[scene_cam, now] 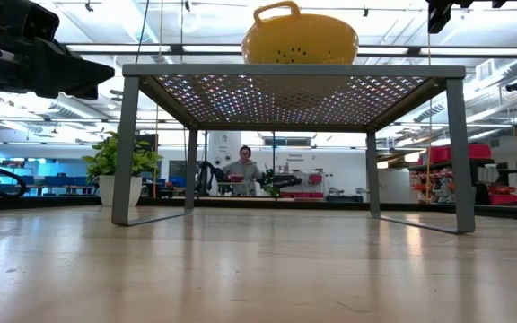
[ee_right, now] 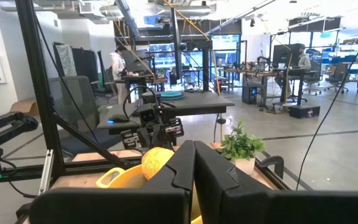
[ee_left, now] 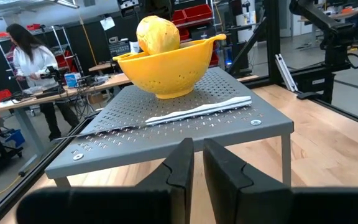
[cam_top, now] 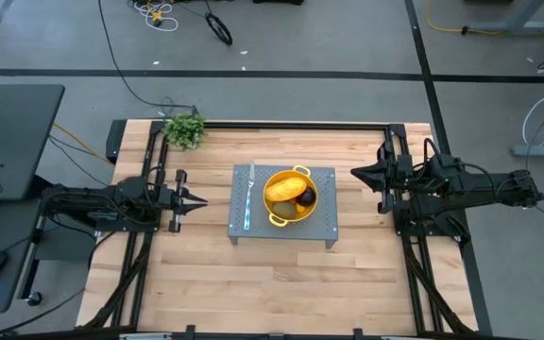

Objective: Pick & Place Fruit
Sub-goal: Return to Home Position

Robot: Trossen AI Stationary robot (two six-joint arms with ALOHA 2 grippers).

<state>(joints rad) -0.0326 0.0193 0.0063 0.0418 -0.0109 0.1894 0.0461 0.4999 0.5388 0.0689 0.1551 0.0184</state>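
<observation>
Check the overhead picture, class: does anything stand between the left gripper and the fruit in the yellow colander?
Yes. The left gripper waits well above the table left of the grey perforated metal stand. A thin silvery knife lies on the stand between it and the yellow colander, whose wall surrounds the yellow-orange oblong fruit.

From my left wrist view only the yellow-orange oblong fruit (ee_left: 158, 34) rises above the rim of the yellow colander (ee_left: 166, 67); whatever else lies in the bowl is hidden behind its wall. My right gripper (ee_right: 195, 163) blocks most of the colander in the right wrist view, leaving a handle and the top of that fruit. In the low view the perforated grey stand (scene_cam: 294, 72) shows its underside and the colander its base, so its contents are out of sight, and my arms are cut off at the top corners. From above, the dark round fruit (cam_top: 306, 197) and brownish-green oval (cam_top: 285, 208) are too small to identify.
</observation>
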